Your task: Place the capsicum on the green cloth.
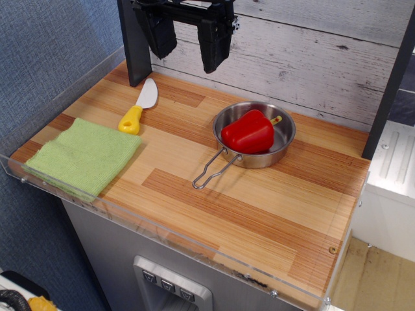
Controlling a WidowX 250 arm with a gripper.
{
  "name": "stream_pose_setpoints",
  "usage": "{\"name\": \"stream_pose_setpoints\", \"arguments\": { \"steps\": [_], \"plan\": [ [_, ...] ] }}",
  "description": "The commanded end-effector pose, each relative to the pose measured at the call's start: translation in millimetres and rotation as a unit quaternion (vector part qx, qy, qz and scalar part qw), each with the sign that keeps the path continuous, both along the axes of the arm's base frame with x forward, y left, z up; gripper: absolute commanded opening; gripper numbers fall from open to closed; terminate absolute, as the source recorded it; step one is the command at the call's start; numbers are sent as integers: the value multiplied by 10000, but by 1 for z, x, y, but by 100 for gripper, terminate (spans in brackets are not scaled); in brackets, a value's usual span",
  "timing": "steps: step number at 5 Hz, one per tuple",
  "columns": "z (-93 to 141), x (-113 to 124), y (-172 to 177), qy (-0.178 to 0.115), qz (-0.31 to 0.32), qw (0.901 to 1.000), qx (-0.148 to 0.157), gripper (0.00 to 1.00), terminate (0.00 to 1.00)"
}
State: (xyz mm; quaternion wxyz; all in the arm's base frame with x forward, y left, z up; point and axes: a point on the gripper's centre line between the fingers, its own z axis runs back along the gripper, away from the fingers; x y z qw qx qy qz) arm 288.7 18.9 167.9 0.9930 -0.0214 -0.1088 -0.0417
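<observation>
The red capsicum [248, 132] lies inside the steel pan [283, 144] at the right middle of the wooden table. The light green cloth [84, 156] lies flat at the table's left front corner. My gripper [187, 40] hangs high at the back of the table, above and to the left of the pan. Its two black fingers are spread apart and hold nothing.
A knife with a yellow handle [140, 108] lies between the cloth and the back post. The pan's wire handle [213, 171] points toward the front. A clear plastic rim [162, 228] runs along the front and left edges. A dark post [133, 45] stands at the back left.
</observation>
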Motion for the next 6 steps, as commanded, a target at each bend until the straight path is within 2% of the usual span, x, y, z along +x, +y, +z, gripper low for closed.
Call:
{"name": "stream_pose_setpoints", "arguments": {
  "steps": [1,2,3,4,5,6],
  "plan": [
    [0,0,0,0,0,10000,0,100,0],
    [-9,26,2,96,-109,9999,-38,100,0],
    [-31,45,2,286,-220,9993,-120,100,0],
    [-50,66,-10,252,-702,9972,-96,100,0],
    [-66,78,-29,233,-1410,9896,173,100,0],
    [-74,79,-36,155,-1563,9876,79,100,0]
  ]
}}
